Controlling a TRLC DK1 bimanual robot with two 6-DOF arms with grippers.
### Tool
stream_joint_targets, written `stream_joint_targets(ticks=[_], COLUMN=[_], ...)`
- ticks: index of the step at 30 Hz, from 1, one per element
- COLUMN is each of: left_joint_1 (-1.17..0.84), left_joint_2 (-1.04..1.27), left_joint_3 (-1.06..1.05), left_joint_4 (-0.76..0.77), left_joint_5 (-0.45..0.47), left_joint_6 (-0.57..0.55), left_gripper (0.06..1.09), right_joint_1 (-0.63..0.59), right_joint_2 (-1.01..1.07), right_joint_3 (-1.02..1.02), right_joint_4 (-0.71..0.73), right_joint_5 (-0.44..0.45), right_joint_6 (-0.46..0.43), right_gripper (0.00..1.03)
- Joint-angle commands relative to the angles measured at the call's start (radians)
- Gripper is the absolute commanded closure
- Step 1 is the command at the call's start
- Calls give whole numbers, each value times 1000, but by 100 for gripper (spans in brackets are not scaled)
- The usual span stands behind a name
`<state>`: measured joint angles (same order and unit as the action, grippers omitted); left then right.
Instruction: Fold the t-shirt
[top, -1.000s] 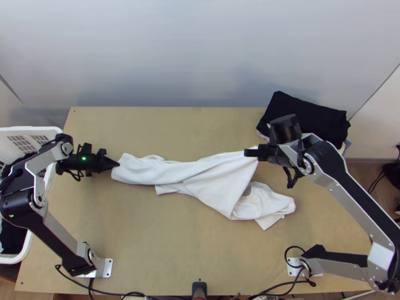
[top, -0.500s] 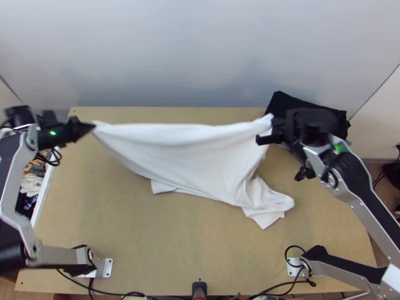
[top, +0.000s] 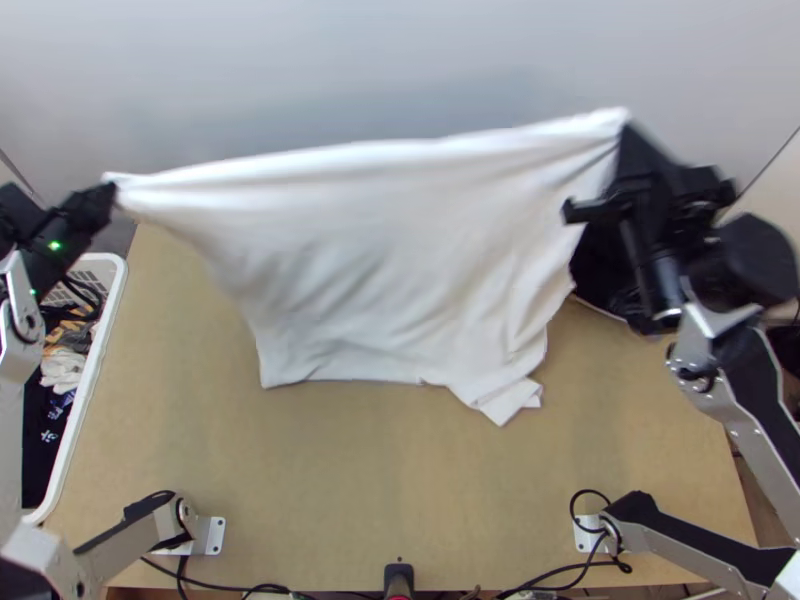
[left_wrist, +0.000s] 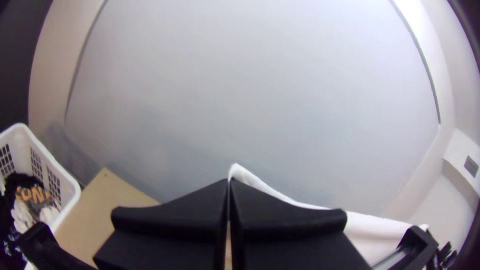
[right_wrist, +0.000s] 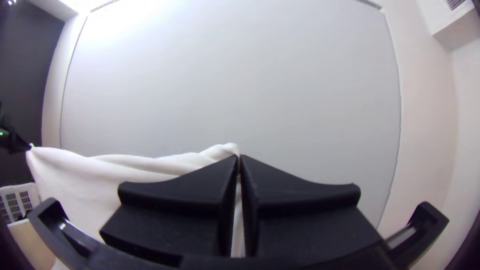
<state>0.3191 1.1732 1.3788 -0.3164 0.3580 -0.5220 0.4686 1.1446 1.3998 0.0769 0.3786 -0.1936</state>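
– How did the left arm stand, by the clock around the table's middle?
– Its base sat between seven and eight, its links bent outward, and the black, flat-fingered left gripper (top: 110, 195) was up at ten, tips pointing toward one. The fingers were pressed together on a top corner of the white cloth t-shirt (top: 400, 250).
– And the right?
– Base between four and five, links out past the edge and bent back in. The black, flat-fingered right gripper (top: 630, 137) was near two, aimed at eleven, fingers closed tight on the other top corner.
– So the shirt?
– Drawn out between them, upper edge raised, the rest draped creased toward six over the light wooden table (top: 350, 480), with a turned-over corner toward five. A white plastic basket (top: 84, 400) of clothes sat between eight and nine, and dark cloth (top: 598, 275) lay by two
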Motion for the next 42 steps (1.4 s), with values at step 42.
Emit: stream_joint_targets(ticks=[42], left_joint_1=[-35], left_joint_2=[-30], left_joint_3=[39], left_joint_4=[-18], left_joint_5=[-307], left_joint_6=[-27], left_gripper=[105], right_joint_1=[-74], right_joint_2=[-106], right_joint_3=[-194], right_joint_4=[190], right_joint_5=[-165], right_joint_6=[122], right_gripper=[100])
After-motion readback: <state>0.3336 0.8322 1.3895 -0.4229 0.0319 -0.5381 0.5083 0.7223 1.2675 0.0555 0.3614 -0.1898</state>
